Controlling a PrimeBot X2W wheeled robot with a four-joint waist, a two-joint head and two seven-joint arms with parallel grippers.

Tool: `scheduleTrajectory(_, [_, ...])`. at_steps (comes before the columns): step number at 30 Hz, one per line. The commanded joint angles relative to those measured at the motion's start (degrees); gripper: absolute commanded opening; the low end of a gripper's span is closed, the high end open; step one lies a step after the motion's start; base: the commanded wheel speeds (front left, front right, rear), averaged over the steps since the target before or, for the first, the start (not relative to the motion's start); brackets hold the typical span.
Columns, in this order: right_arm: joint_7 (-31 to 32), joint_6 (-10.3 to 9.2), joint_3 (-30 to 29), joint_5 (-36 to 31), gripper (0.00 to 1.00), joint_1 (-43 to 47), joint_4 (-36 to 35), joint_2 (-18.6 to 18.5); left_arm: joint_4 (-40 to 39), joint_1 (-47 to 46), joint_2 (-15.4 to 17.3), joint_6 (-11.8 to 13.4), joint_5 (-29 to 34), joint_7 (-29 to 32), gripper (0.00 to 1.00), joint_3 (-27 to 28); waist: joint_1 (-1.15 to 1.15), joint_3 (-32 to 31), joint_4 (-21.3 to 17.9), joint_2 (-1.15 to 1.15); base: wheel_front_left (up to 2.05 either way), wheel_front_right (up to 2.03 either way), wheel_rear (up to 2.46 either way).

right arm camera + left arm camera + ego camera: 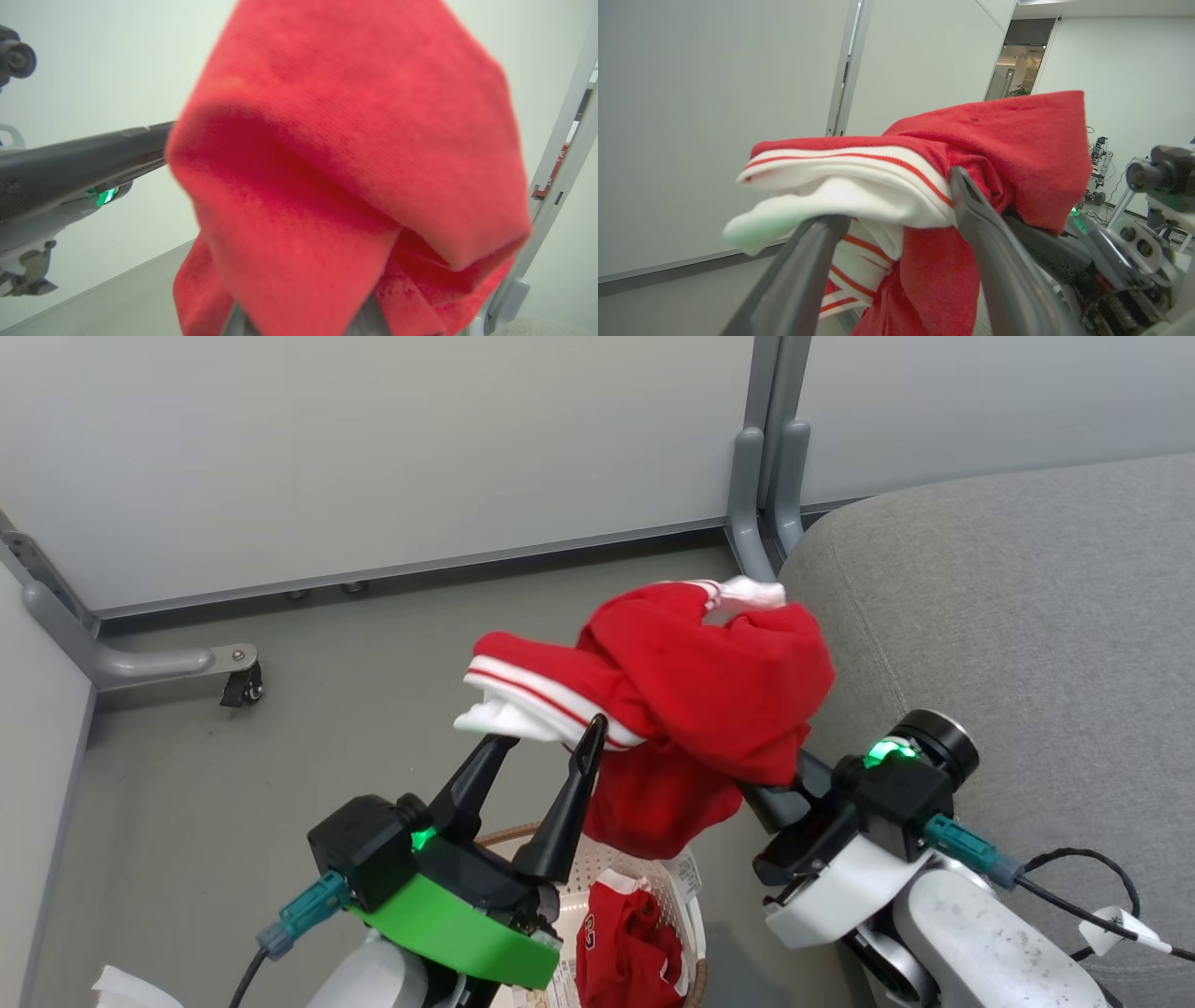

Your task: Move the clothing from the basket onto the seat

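The lifted garment (691,681) hangs bunched in the air above the basket (586,882). Its white striped hem points left, and its bulk is just short of the seat (1027,616), whose rounded corner lies beside it on the right. A second garment (625,943) lies crumpled inside the basket.

The left gripper (549,735) has its fingers spread wide and clamps nothing; the hem merely rests across their tips. The right gripper (782,789) is closed with its fingers buried in the cloth. The pinch itself is hidden, but it looks to be carrying the garment by a fold.

I judge the step in hand to be carrying the first piece across to the seat. The next move calls for swinging the right arm over the cushion, slipping the hem off the left fingertips without a snag, then releasing. After that, the piece in the basket remains to be moved.
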Motion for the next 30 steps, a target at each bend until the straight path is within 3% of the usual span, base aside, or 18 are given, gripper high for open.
scheduleTrajectory(1, [-0.2,-0.02,-1.5,-0.3,0.00,0.9,-0.5,0.3,0.6,0.7,0.8,-0.2,0.7,0.0,1.00,0.3,0.00,0.0,0.0,0.00,0.00,0.00,0.00])
scheduleTrajectory(10, [-0.2,-0.02,-11.5,-0.9,0.00,4.1,-3.0,1.7,2.8,4.1,2.0,-0.2,1.6,0.0,1.00,3.1,0.00,-0.3,0.2,0.00,0.00,0.00,0.00])
scheduleTrajectory(20, [-0.2,-0.02,-23.5,-1.8,0.00,8.7,-5.6,3.3,6.3,9.8,1.0,-0.2,4.6,0.0,1.00,9.3,0.00,-1.0,0.7,0.00,0.00,0.00,0.00])
scheduleTrajectory(30, [-0.2,-0.02,-29.8,-2.4,0.00,12.3,-6.7,5.1,8.2,13.9,0.8,-0.2,8.2,0.0,1.00,10.1,0.00,-1.5,1.2,0.00,0.00,0.00,0.00])
